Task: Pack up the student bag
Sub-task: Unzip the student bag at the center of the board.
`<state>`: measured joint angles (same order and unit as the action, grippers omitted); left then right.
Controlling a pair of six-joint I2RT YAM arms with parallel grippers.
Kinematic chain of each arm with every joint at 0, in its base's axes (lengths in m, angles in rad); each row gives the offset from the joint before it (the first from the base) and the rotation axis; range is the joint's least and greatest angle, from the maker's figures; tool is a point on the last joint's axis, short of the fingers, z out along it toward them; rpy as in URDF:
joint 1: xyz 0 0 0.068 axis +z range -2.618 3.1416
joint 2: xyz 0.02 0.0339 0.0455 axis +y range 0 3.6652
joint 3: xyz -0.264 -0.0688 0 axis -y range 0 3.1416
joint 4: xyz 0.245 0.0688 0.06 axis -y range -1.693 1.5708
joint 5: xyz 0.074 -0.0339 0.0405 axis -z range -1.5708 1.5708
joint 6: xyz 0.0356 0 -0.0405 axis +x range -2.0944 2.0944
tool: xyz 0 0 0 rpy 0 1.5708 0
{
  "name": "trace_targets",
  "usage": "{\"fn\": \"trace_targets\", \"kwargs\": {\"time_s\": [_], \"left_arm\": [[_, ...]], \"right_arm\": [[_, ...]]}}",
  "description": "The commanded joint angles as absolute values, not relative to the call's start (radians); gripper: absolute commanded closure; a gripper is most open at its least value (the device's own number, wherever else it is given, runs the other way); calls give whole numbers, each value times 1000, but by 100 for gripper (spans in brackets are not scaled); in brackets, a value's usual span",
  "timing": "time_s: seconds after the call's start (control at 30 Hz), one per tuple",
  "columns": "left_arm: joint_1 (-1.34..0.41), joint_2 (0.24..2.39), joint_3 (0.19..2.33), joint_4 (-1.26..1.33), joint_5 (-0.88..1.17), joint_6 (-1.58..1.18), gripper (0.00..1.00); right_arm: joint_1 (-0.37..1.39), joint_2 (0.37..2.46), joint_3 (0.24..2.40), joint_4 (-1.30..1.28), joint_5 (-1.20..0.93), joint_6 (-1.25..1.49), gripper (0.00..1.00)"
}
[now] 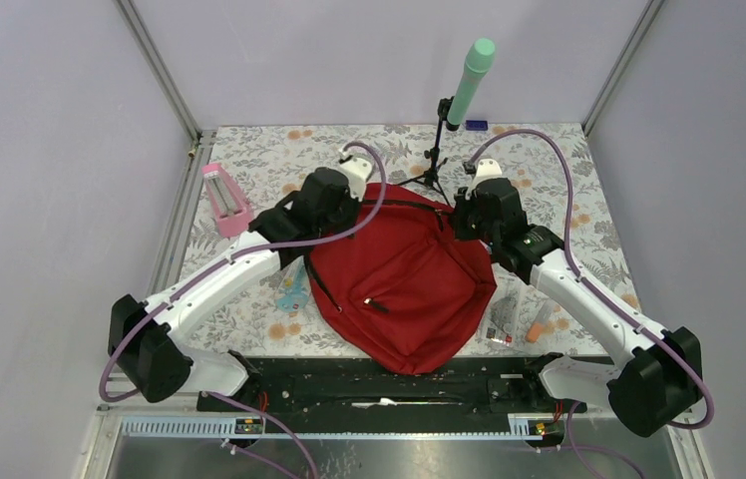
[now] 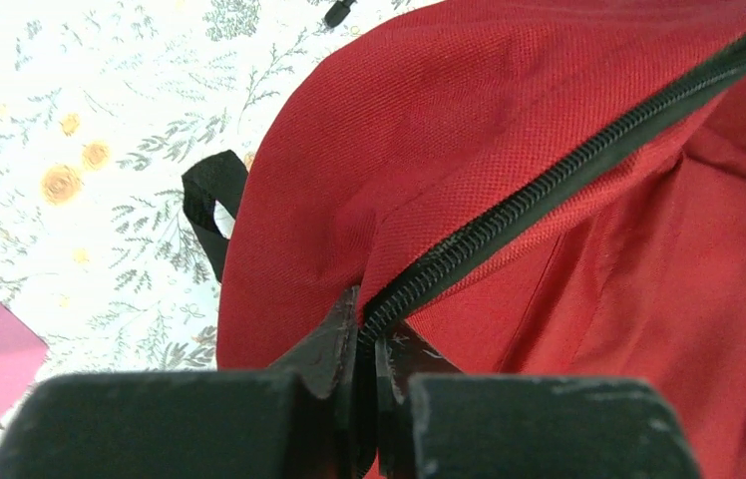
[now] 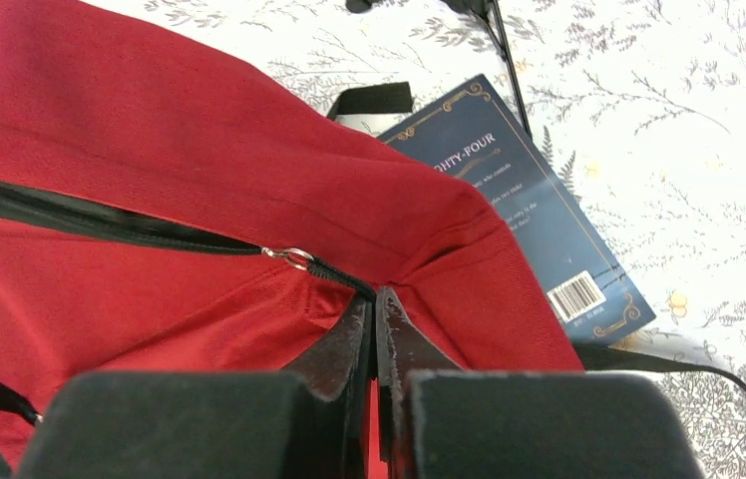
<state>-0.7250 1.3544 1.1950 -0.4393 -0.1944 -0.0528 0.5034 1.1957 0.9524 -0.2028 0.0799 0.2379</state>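
Note:
The student bag (image 1: 399, 289) is a dark-red backpack held up by my two grippers over the middle of the table, its top end toward the far side. My left gripper (image 1: 346, 203) is at the bag's top left. In the left wrist view it (image 2: 369, 324) is shut on the bag's black zipper edge (image 2: 549, 180). My right gripper (image 1: 459, 218) is at the bag's top right. In the right wrist view it (image 3: 374, 299) is shut on the black zipper pull, just behind the metal ring (image 3: 294, 257). The zipper runs between the two grippers. What is inside the bag is hidden.
A dark-blue book (image 3: 539, 230) lies partly under the bag's far right edge. A pink object (image 1: 224, 200) sits far left. A mint cylinder on a black stand (image 1: 469, 80) stands at the back. A clear packet (image 1: 504, 319) and an orange item (image 1: 539, 329) lie right; a teal item (image 1: 289, 294) lies left.

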Motion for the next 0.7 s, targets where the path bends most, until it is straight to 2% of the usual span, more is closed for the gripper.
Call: {"fn": "trace_targets", "kwargs": {"time_s": [0.0,0.4,0.67], "left_arm": [[-632,1267,1257,-390,-99,-150,100],[-459,1151,1215,-299,125,-294,100],[-427,1098,1194,-273,175,-300,100]], "right_arm": [[497,1188,923,-247,223,270,100],[497,1164,835,-281,331,345,100],[497,1085,910,-328,333,283,100]]}}
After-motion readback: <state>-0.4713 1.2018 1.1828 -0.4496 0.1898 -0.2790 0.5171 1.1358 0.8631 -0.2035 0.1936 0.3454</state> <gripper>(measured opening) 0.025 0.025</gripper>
